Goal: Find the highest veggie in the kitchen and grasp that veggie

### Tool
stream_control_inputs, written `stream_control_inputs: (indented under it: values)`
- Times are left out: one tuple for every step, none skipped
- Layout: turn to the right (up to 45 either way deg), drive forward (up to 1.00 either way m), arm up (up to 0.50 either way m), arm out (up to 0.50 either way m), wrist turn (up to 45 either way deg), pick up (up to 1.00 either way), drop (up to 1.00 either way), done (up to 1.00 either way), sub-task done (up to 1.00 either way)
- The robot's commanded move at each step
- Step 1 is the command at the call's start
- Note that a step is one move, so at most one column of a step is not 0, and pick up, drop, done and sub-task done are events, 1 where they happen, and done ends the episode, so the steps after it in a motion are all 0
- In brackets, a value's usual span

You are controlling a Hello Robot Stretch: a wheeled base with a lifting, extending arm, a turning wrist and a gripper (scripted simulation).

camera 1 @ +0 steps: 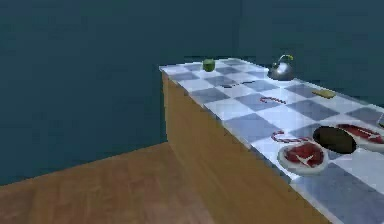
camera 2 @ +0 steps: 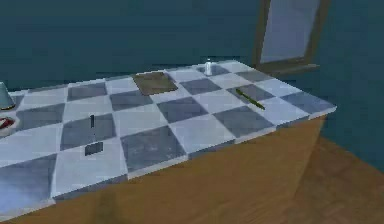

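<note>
Spotting slim green stalk, likely the veggie, right of the cutting board. Looks light, thin, snappable: best taken mid-length, across, gently. Can't tell claw state.

CAMERA PLACEMENT

My forward camera looks ahead and somewhat down along the chequered worktop, which runs away on that view's right; wooden floor and a teal wall take its left. My arm side camera sits close above the same worktop and faces across it toward a wood-framed pane. Shared ground: the worktop. The red-and-white plate at the forward view's lower right may recur at the arm side view's left edge.
</note>
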Motion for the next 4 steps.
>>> stream_control_inputs:
  values:
    - [-45.0,0.00,0.00,0.00,0.0,0.00,0.00,0.00,0.00]
    - [0.0,0.00,0.50,0.00,0.0,0.00,0.00,0.00,0.00]
    - [0.0,0.00,0.38,0.00,0.0,0.00,0.00,0.00,0.00]
    - [0.0,0.00,0.00,0.50,0.0,0.00,0.00,0.00,0.00]
